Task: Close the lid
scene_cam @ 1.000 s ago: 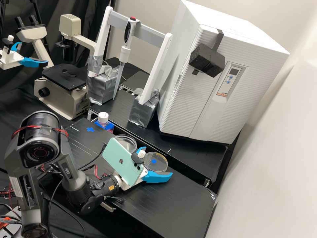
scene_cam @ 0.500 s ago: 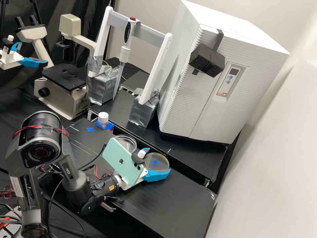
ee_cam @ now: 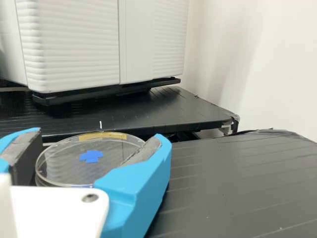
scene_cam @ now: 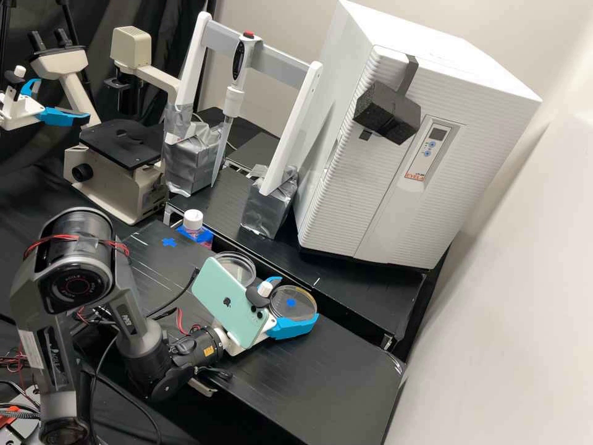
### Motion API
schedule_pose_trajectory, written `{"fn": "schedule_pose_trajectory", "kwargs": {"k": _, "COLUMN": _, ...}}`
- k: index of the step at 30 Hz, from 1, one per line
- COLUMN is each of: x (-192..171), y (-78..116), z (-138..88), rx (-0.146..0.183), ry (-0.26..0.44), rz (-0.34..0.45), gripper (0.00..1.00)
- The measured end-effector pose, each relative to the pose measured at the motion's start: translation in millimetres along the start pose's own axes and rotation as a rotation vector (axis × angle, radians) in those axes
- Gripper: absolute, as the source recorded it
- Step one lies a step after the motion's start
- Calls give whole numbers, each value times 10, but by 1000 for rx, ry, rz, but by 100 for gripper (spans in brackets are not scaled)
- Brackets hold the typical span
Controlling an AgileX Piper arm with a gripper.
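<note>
Fingers of the white gripper [scene_cam: 298, 298]: the blue pair [ee_cam: 138, 183] is being set around opposite sides of the rim, with the clear round lid apparently being pinched between them.
Clear round lid [ee_cam: 74, 166]: the piece is being held near the desk [scene_cam: 346, 371]; whether a lid or a dish base is being gripped cannot be told for certain.
Second Petri dish [scene_cam: 239, 266]: its rim is being partly hidden behind the phone [scene_cam: 230, 303]; it is probably being intended as the mate.
Grip: an even squeeze is being called for, so that the thin plastic is not being flexed or tipped.
Lift and carry: a small, level rise is being advised; the rims are best being brought concentric before any lowering.
Seating: slow lowering is being recommended, with the fingers being parted evenly once the lid is being supported all round; a snagged edge is being risked by tilt.
Blue cross [ee_cam: 91, 156]: the mark is being seen within the lid's outline; it is being borne by the plastic, not the desk.
Amber strip [ee_cam: 103, 136]: no writing is being made out along the far rim.
Cabinet panel [scene_cam: 434, 150]: a display is being framed above an orange print strip [scene_cam: 414, 177].
Other marks: a maker's logo is being carried by the phone, and a yellow label [scene_cam: 209, 350] by the arm's wrist.
</note>
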Motion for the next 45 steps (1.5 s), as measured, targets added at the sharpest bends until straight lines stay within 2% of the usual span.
{"fn": "schedule_pose_trajectory", "kwargs": {"k": 3, "x": -9, "y": 11, "z": -16, "rx": 2, "ry": -4, "rz": -2, "gripper": 0}}
{"fn": "schedule_pose_trajectory", "kwargs": {"k": 8, "x": -82, "y": 71, "z": -60, "rx": 29, "ry": 4, "rz": -6, "gripper": 0}}
{"fn": "schedule_pose_trajectory", "kwargs": {"k": 14, "x": -183, "y": 207, "z": -251, "rx": 82, "ry": 89, "rz": 41, "gripper": 0}}
{"fn": "schedule_pose_trajectory", "kwargs": {"k": 16, "x": -209, "y": 224, "z": -325, "rx": 89, "ry": 124, "rz": 45, "gripper": 0}}
{"fn": "schedule_pose_trajectory", "kwargs": {"k": 19, "x": -220, "y": 202, "z": -430, "rx": 98, "ry": 175, "rz": 29, "gripper": 0}}
{"fn": "schedule_pose_trajectory", "kwargs": {"k": 23, "x": -243, "y": 129, "z": -584, "rx": 86, "ry": 257, "rz": -15, "gripper": 0}}
{"fn": "schedule_pose_trajectory", "kwargs": {"k": 30, "x": -349, "y": -128, "z": -754, "rx": 106, "ry": 355, "rz": -137, "gripper": 0}}
{"fn": "schedule_pose_trajectory", "kwargs": {"k": 32, "x": -371, "y": -185, "z": -782, "rx": 98, "ry": 374, "rz": -164, "gripper": 0}}
{"fn": "schedule_pose_trajectory", "kwargs": {"k": 36, "x": -412, "y": -290, "z": -775, "rx": 66, "ry": 361, "rz": -201, "gripper": 0}}
{"fn": "schedule_pose_trajectory", "kwargs": {"k": 40, "x": -407, "y": -321, "z": -754, "rx": 38, "ry": 352, "rz": -211, "gripper": 0}}
{"fn": "schedule_pose_trajectory", "kwargs": {"k": 45, "x": -383, "y": -297, "z": -687, "rx": 23, "ry": 313, "rz": -193, "gripper": 0}}
